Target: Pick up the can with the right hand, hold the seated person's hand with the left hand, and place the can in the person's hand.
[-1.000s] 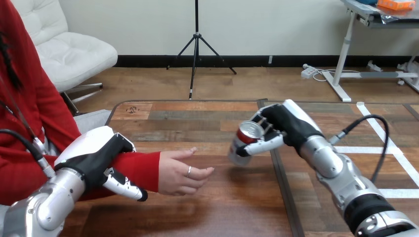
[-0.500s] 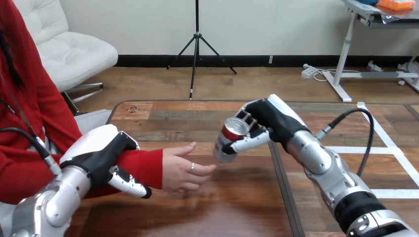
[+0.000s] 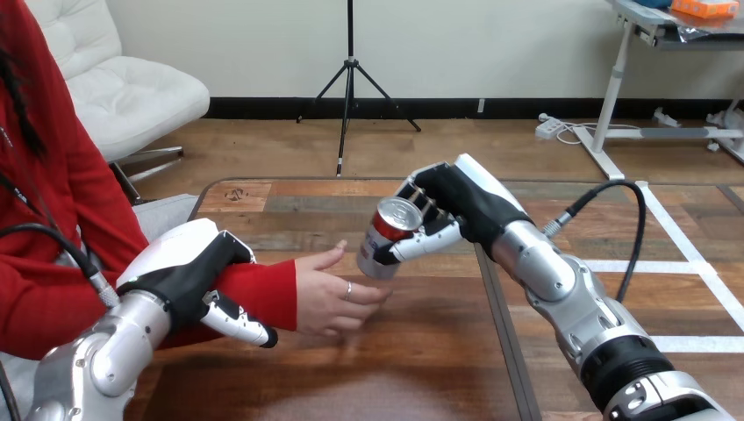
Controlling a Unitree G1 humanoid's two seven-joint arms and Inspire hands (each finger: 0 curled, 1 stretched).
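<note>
- The robot's right hand [image 3: 458, 203] is seen right of centre, raised above the table and clenched round a drinks can [image 3: 386, 237] – fingers wrapped behind it, thumb laid across its front.
- The can is held tilted, its silver top turned up towards the camera and a red band just below the rim. The tilt appears to suit the handover, since the lower end is pointed down towards the waiting hand.
- The can's lower end is placed just beside the person's hand [image 3: 332, 294], between the raised thumb and the outstretched fingers. Whether can and fingers are touching cannot be told.
- The person's hand is offered edge-on with the thumb raised just above the wooden table [image 3: 421, 360], cupped as if to receive the can.
- Behind that hand, the forearm in a red sleeve [image 3: 268, 294] is gripped by the robot's left hand [image 3: 189, 267], with fingers curled over the top and the thumb hooked along the near side. The grip is judged to steady the arm, so that the palm is kept where the can is aimed.
- The right arm's silver forearm [image 3: 544, 267] is stretched in from the lower right, across the table towards the person.
- The can is not yet released; moving it sideways into the person's grasp and then opening the right hand is judged to be what remains.
</note>
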